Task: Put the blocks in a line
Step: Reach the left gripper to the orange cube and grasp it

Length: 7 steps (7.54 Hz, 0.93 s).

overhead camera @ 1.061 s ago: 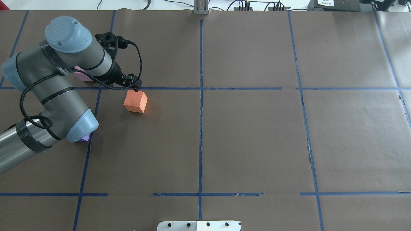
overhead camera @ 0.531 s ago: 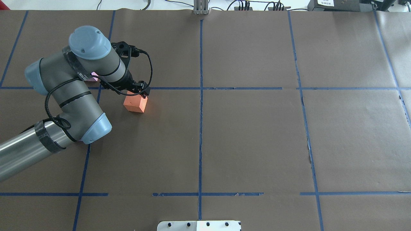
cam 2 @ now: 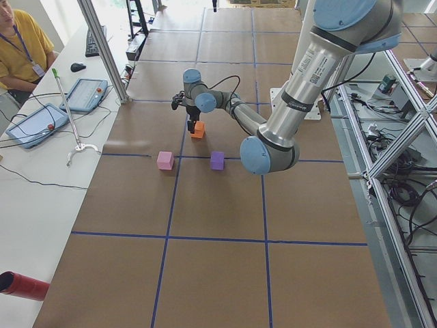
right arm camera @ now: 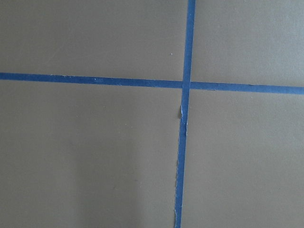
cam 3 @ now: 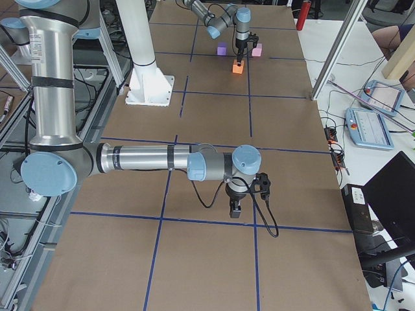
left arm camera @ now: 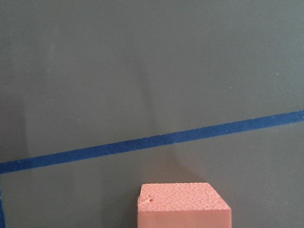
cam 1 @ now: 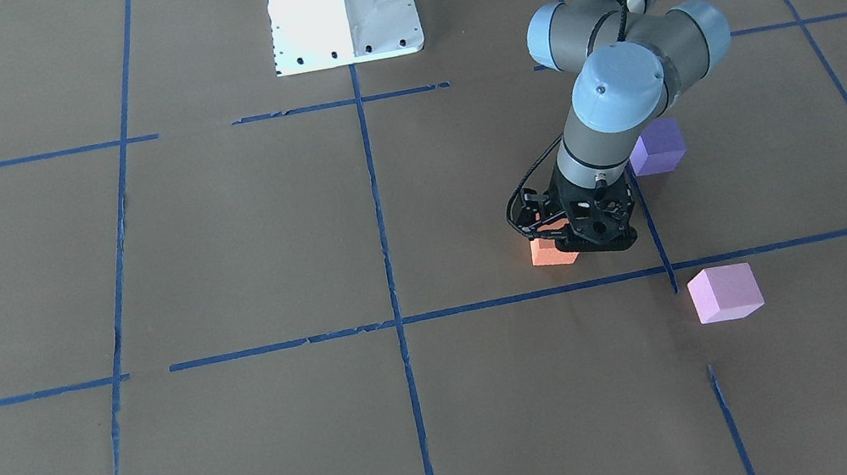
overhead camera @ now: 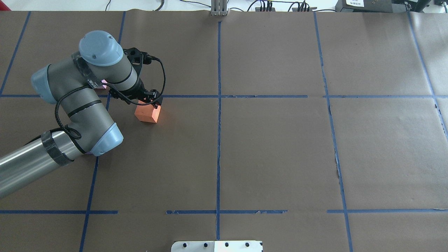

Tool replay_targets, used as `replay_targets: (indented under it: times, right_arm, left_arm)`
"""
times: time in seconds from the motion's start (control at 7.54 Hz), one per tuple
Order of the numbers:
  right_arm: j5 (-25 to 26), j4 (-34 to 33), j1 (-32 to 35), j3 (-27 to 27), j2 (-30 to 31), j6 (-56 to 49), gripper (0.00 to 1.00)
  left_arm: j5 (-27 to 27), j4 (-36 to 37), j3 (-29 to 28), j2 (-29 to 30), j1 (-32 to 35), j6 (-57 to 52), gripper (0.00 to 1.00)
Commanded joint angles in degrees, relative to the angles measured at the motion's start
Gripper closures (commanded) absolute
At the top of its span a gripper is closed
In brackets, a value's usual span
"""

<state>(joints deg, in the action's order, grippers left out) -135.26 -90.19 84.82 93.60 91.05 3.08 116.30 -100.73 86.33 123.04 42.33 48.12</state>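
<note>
The orange block (overhead camera: 148, 114) sits on the brown table just near of a blue tape line; it also shows in the front view (cam 1: 549, 253) and low in the left wrist view (left arm camera: 183, 206). My left gripper (overhead camera: 149, 102) is down over its far part, fingers open and straddling it. The violet-purple block (cam 1: 658, 147) lies behind the left arm. The pale pink block (cam 1: 725, 293) lies apart on the table; in the overhead view only a sliver (overhead camera: 103, 83) shows. My right gripper (cam 3: 235, 208) hangs far away over bare table; I cannot tell its state.
The table is brown paper with a blue tape grid (overhead camera: 219, 140). The robot's white base (cam 1: 342, 6) stands at the near edge. The left arm's elbow (overhead camera: 101, 136) hangs over the violet block's area. An operator (cam 2: 20, 48) sits beyond the far side.
My left arm has swung right and lowered, bringing the gripper from the orange block's far edge down onto it. The orange block has not moved.
</note>
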Motion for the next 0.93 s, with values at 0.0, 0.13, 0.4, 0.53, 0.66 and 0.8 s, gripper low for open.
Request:
replay_targets:
  times: [0.0, 0.13, 0.4, 0.53, 0.66, 0.8]
  right_arm:
    - [0.0, 0.01, 0.0, 0.0, 0.0, 0.0, 0.0]
    - [0.0, 0.01, 0.0, 0.0, 0.0, 0.0, 0.0]
    - [0.0, 0.01, 0.0, 0.0, 0.0, 0.0, 0.0]
    - [0.0, -0.08, 0.0, 0.0, 0.0, 0.0, 0.0]
    - [0.0, 0.01, 0.0, 0.0, 0.0, 0.0, 0.0]
    - [0.0, -0.08, 0.0, 0.0, 0.0, 0.0, 0.0]
  left_arm:
    - [0.07, -1.48, -1.24, 0.1, -0.76, -0.04, 0.01]
    - [0.16, -2.79, -2.12, -0.16, -1.46, -0.04, 0.08]
    - [0.24, -3.24, -2.57, 0.01, -1.55, 0.3, 0.4]
    - [0.24, -3.15, -2.4, 0.01, -1.55, 0.39, 0.71]
    - [0.24, -3.15, -2.13, 0.01, -1.38, 0.13, 0.82]
    - [0.42, -2.28, 0.91, -0.08, 0.36, -0.04, 0.83]
